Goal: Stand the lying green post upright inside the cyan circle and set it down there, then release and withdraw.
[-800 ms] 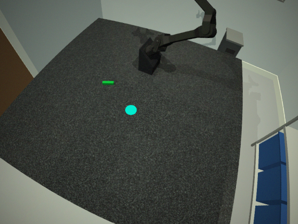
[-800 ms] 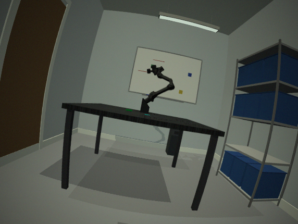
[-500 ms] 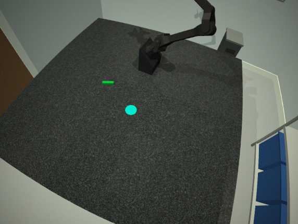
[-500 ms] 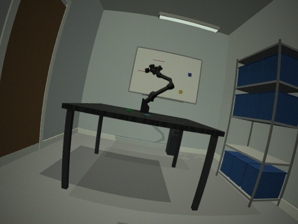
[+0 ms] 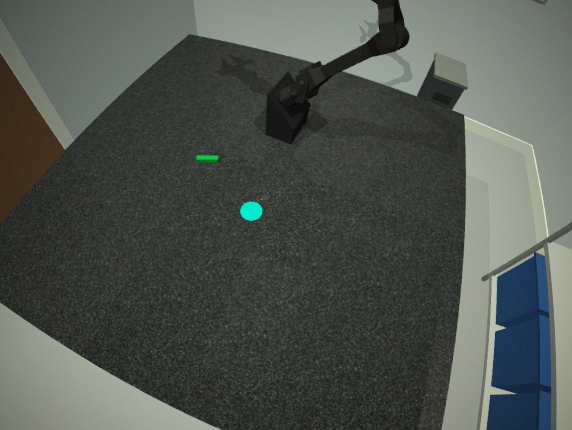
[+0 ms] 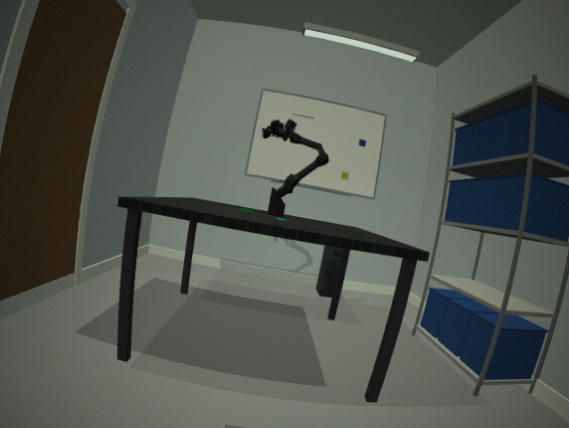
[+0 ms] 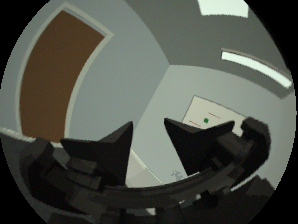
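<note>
Black tabletop (image 5: 350, 280) is being occupied by the arm's base (image 5: 286, 117), with the arm (image 6: 303, 171) being raised high above it. The gripper (image 6: 268, 132) is being held roughly half open, with nothing being gripped. The cyan circle (image 5: 251, 211) is being left unfilled, while the green post (image 5: 207, 159) is being left lying flat nearby, apart from it.

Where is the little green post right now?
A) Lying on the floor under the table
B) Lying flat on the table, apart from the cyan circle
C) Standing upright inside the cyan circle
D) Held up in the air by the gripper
B: the green post lies flat on the dark table, apart from the cyan circle, while the gripper is raised high above, holding nothing.
</note>
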Robot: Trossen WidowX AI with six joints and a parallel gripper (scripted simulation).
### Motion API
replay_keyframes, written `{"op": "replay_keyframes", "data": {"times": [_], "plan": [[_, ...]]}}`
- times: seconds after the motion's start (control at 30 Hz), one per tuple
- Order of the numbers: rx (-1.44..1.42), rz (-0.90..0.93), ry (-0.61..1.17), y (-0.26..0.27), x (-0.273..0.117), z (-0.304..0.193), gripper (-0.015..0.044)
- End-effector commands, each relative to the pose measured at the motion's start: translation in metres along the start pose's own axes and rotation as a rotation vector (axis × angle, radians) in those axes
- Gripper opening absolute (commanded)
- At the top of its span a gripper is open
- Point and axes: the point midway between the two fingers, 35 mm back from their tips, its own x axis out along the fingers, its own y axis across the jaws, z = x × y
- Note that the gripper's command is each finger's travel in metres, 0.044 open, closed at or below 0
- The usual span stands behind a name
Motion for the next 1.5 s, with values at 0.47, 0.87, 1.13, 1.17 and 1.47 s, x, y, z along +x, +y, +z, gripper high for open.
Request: {"op": "replay_keyframes", "data": {"times": [0.47,0.87,1.13,1.17,1.47], "plan": [[-0.006,0.462,-0.019,0.153,-0.007,0.040,0.0233],[-0.027,0.769,0.057,0.254,-0.041,0.048,0.0233],[-0.051,0.952,0.152,0.314,-0.074,0.042,0.0233],[-0.054,0.973,0.166,0.321,-0.079,0.041,0.0233],[-0.093,1.146,0.318,0.378,-0.123,0.024,0.0233]]}}
